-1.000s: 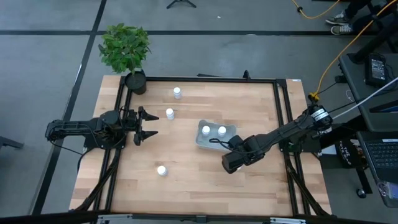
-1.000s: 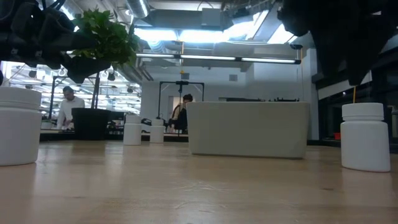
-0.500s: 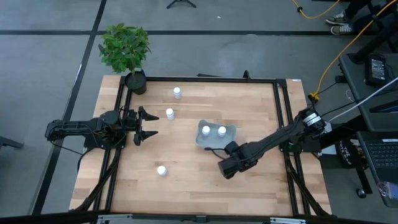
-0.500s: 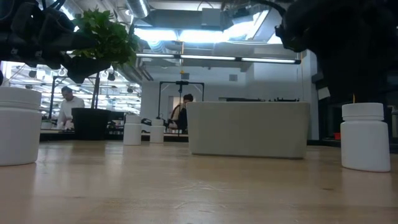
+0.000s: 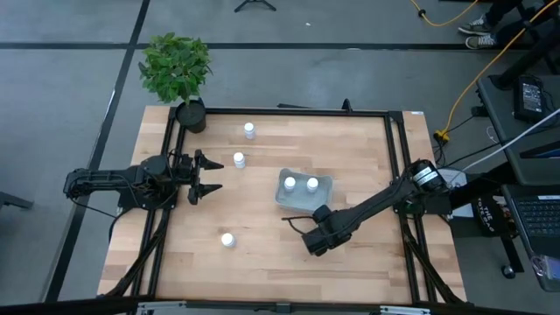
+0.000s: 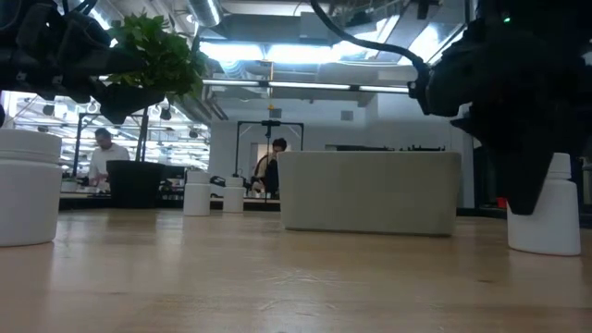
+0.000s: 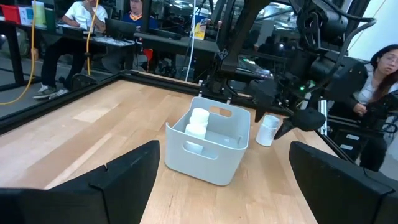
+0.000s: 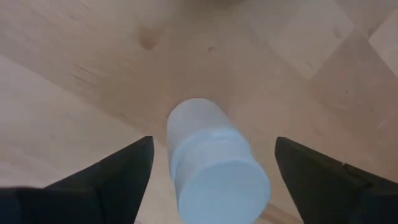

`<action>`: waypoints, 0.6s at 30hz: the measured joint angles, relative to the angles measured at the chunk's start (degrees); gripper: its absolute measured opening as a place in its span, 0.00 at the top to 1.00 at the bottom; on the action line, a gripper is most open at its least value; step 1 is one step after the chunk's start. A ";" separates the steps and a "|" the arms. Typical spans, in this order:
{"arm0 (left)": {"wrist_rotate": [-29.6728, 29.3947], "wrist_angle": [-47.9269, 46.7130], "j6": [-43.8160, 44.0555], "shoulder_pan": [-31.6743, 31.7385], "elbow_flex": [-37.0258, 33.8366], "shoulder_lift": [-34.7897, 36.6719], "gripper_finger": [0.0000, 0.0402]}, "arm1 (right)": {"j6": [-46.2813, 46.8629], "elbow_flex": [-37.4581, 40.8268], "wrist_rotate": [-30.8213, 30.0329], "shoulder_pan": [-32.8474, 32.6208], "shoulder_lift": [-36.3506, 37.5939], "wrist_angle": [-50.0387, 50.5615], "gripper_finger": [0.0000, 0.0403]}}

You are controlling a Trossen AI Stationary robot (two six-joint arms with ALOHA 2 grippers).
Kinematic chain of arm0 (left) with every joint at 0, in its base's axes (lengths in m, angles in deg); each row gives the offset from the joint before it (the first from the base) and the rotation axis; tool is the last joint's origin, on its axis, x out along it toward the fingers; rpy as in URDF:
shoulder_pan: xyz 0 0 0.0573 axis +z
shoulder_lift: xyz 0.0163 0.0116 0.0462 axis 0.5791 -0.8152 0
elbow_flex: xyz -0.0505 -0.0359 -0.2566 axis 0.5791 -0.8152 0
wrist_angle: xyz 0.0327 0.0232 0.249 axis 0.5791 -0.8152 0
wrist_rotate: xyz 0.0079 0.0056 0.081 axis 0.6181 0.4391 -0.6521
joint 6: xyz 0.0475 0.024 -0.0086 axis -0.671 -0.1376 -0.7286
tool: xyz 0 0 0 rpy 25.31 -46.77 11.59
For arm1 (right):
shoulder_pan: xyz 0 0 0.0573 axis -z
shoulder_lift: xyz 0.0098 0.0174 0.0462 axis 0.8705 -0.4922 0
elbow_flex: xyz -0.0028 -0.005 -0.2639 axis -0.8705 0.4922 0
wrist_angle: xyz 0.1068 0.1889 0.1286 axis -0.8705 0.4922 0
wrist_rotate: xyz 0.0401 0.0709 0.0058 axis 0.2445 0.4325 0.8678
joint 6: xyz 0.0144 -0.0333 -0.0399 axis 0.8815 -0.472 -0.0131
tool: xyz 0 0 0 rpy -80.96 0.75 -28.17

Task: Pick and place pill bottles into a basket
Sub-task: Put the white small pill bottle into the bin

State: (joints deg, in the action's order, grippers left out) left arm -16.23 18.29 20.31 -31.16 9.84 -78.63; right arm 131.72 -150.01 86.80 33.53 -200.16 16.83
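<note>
Right gripper [image 5: 311,245] lower; basket [image 5: 282,198] two-bottled.

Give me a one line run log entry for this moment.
right gripper: open, straddling pill bottle beside basket | left gripper: open, idle | two bottles in basket

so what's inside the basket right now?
Two pill bottles stand side by side in the basket. The left wrist view shows them against one wall, the rest of the floor bare. The near wall hides their bases there.
</note>
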 joint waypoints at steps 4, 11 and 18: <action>0.02 0.00 0.04 0.00 0.00 0.00 0.13 | 0.01 0.00 0.01 0.00 -0.10 -0.23 0.25; 0.02 0.00 0.07 0.00 0.00 0.00 0.13 | 0.01 -0.05 0.90 0.02 -0.14 -0.23 0.51; 0.02 0.00 0.61 -0.01 0.00 0.00 0.13 | -0.69 -0.20 3.18 0.20 0.56 -0.33 0.58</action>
State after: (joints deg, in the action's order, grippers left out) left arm -16.21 18.29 20.93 -31.17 9.84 -78.63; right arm 131.03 -150.21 89.98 33.73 -199.60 16.50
